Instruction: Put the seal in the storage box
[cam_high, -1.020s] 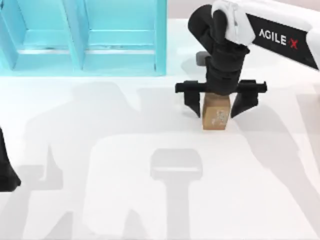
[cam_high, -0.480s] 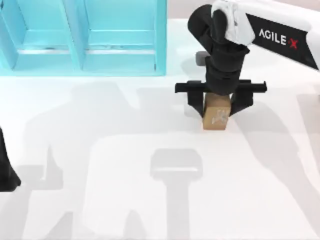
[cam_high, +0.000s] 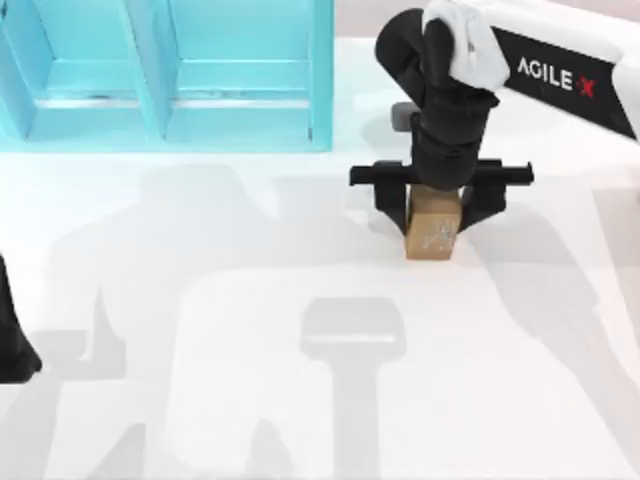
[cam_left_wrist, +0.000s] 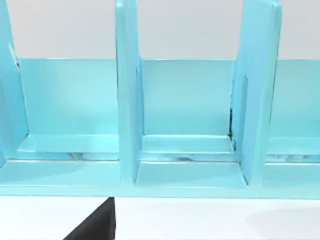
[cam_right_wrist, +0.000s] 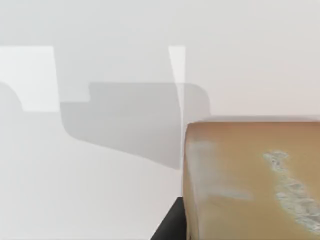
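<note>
The seal (cam_high: 433, 238), a small tan block with whitish marks on its front face, stands on the white table right of centre. My right gripper (cam_high: 433, 215) comes down over it from above, and its black fingers (cam_high: 392, 208) press against both sides of the block. The same seal (cam_right_wrist: 250, 180) looms large in the right wrist view. The storage box (cam_high: 240, 130), light blue with upright dividers (cam_left_wrist: 125, 100), sits at the back left. My left gripper (cam_high: 12, 345) is parked at the table's left edge.
The box's right wall (cam_high: 322, 70) stands a short way left of the right arm. White tabletop (cam_high: 250, 350), crossed by grey shadows, stretches across the front between the two arms.
The right gripper's fingers have drawn inward from a wide spread until they meet the seal's sides. The seal has stayed in its place. The left arm has not moved.
</note>
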